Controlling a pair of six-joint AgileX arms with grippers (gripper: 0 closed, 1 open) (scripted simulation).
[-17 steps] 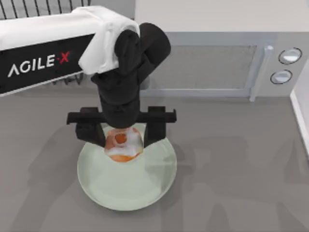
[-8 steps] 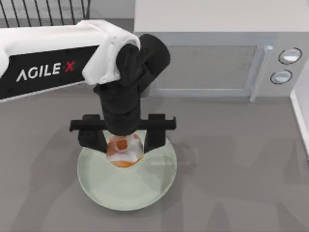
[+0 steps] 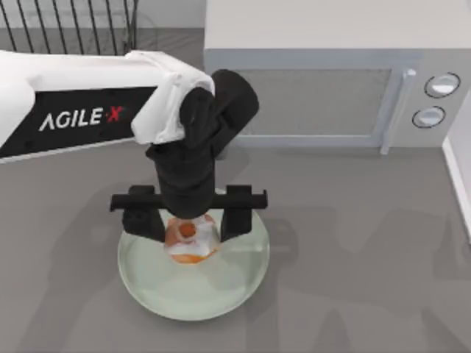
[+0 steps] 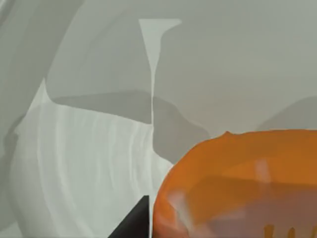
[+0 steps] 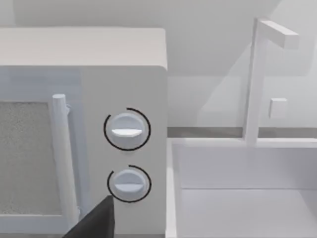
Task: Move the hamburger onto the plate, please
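Observation:
The hamburger, a small orange-brown lump with white patches, hangs just above the back half of the pale green plate. My left gripper points straight down and is shut on it, one black finger on either side. In the left wrist view the hamburger looms orange, close above the plate's glossy surface, beside a dark fingertip. My right gripper stays parked, facing the microwave's knobs.
A grey microwave stands behind the plate, its door handle and two knobs to the right. A dark wire rack sits at the back left. A white sink with a faucet lies to the microwave's right.
My left gripper has carried the hamburger toward the table's front and lower, from the plate's back rim to a spot nearer its middle.

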